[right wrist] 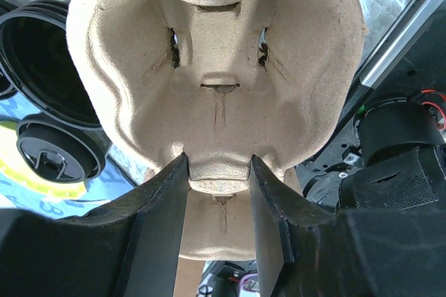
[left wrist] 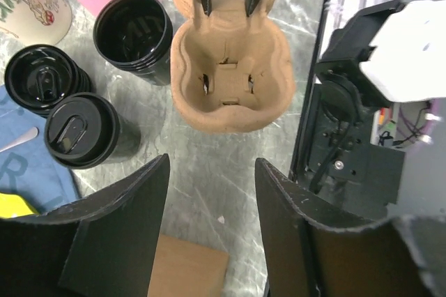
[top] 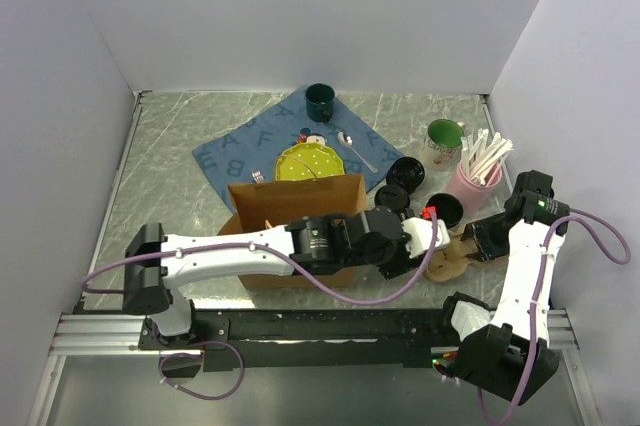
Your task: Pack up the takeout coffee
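Moulded-pulp cup carrier (left wrist: 230, 95), brown, fibrous, lobed: right gripper (right wrist: 218, 168) clamped on its centre ridge. Left gripper (left wrist: 211, 171): jaws apart, empty. Black cup (left wrist: 82, 131), round moulded lid.

Brown moulded-pulp cup carrier (right wrist: 223, 95): rough, fibrous, matt. Small black lidded disposable cups (left wrist: 82, 132): plastic lids w/ semi-gloss sheen. Grey marble-look bench (left wrist: 209, 178): smooth, slight shine. Blue lettered cloth (top: 240, 151): matt fabric. Brown paper bag (top: 290, 201): matt. Silver metal spoon (top: 357, 153): shiny.

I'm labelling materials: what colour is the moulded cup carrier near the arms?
Plain light brown, unpatterned; the cup carrier shows best in the right wrist view.
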`<state>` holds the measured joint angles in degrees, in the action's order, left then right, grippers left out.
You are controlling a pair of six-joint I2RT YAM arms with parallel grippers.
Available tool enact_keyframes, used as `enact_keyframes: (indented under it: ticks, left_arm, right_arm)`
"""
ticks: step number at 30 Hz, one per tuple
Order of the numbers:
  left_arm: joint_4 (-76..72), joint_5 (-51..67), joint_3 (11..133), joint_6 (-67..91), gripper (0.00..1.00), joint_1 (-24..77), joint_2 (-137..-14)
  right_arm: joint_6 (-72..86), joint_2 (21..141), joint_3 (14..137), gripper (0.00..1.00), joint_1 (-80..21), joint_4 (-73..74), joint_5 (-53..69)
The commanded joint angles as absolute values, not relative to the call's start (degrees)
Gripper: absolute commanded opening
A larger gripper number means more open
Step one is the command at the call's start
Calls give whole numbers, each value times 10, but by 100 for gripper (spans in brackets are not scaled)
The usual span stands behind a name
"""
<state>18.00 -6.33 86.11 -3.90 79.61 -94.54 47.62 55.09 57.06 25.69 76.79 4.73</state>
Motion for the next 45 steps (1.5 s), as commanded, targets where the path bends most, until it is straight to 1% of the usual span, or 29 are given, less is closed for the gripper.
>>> enact_keyframes:
  ticks: [1, 6, 12, 18, 21, 23, 24, 26, 29, 31, 35, 36, 39, 41, 45]
  left_arm:
    - [120, -86, 858, -51, 58, 802, -966]
    - [115, -79, 855, -40, 58, 802, -979]
    - [118, -62, 846, 20, 59, 802, -984]
    - [125, -78, 838, 25, 60, 802, -989]
    - [141, -86, 854, 22, 59, 802, -991]
    - [155, -94, 873, 25, 61, 802, -984]
    - [167, -101, 886, 43, 64, 802, -985]
    - [217, -142, 940, 77, 68, 802, -991]
    - [272, -140, 1007, 150, 72, 802, -1003]
    - [301, -118, 1036, 210, 68, 801, -1006]
    - [329, -42, 1068, 292, 68, 801, -1014]
    - [333, -41, 1086, 294, 65, 802, -1019]
    - [363, -70, 1109, 322, 65, 799, -1024]
    - [349, -50, 1103, 337, 63, 782, -1023]
    - [342, 18, 1078, 395, 50, 746, -1040]
  right_arm:
    - [457, 546, 588, 40, 266, 785, 56]
    - [450, 545, 592, 40, 272, 793, 62]
    - [458, 537, 577, 39, 285, 788, 89]
    - [454, 535, 582, 39, 289, 792, 79]
    - [452, 533, 585, 39, 290, 795, 75]
    - [451, 530, 584, 39, 289, 795, 76]
    - [450, 530, 584, 39, 290, 794, 77]
    - [451, 528, 583, 39, 290, 793, 79]
    - [451, 526, 583, 39, 290, 794, 79]
    - [449, 526, 584, 39, 291, 795, 76]
    - [448, 525, 581, 39, 292, 794, 72]
    - [449, 523, 580, 39, 292, 793, 71]
    - [451, 523, 577, 39, 292, 790, 73]
    - [451, 522, 577, 39, 293, 790, 70]
    - [450, 515, 571, 39, 294, 791, 67]
